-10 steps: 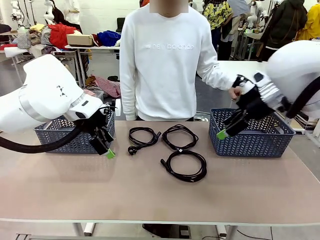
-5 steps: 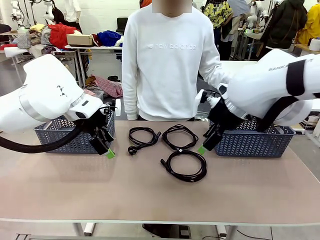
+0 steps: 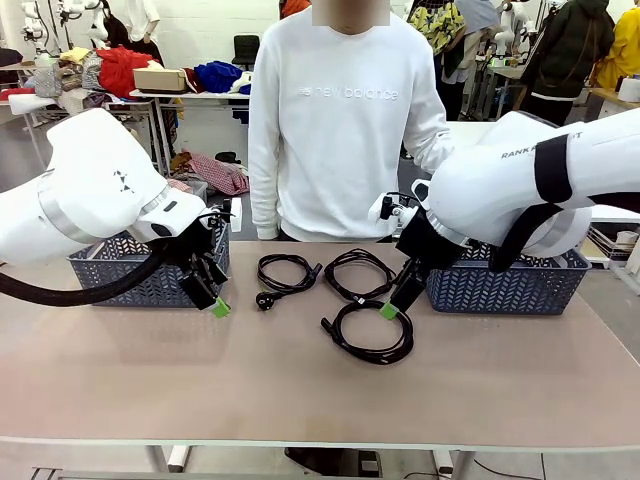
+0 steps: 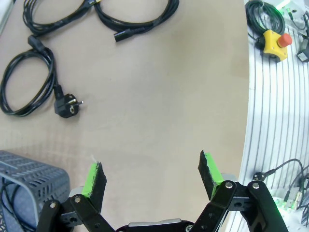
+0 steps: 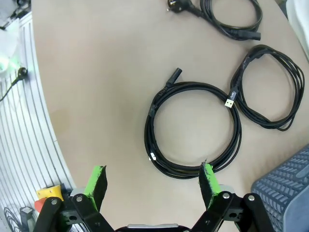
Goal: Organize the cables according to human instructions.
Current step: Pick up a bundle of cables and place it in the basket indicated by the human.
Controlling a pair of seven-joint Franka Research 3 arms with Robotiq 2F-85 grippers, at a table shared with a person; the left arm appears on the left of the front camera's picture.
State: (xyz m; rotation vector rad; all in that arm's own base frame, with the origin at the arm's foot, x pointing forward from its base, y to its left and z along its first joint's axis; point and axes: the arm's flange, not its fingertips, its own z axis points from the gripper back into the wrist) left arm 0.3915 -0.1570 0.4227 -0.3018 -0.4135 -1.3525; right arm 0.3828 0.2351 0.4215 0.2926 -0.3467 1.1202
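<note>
Your right arm (image 3: 500, 190) swings in from the right basket (image 3: 520, 285) and now hangs above the nearest cable (image 5: 147, 130), right jaws spread, empty | left jaws spread too, empty, beside the left basket (image 3: 120, 272) | plugged cable (image 3: 265, 300) and third cable (image 5: 236, 92) lie farther back on the table (image 3: 150, 380), before the person (image 3: 340, 130).

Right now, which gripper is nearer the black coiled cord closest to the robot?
Right. The right gripper hovers over the coiled cord; the left gripper hangs by the left blue-grey basket, well apart.
</note>
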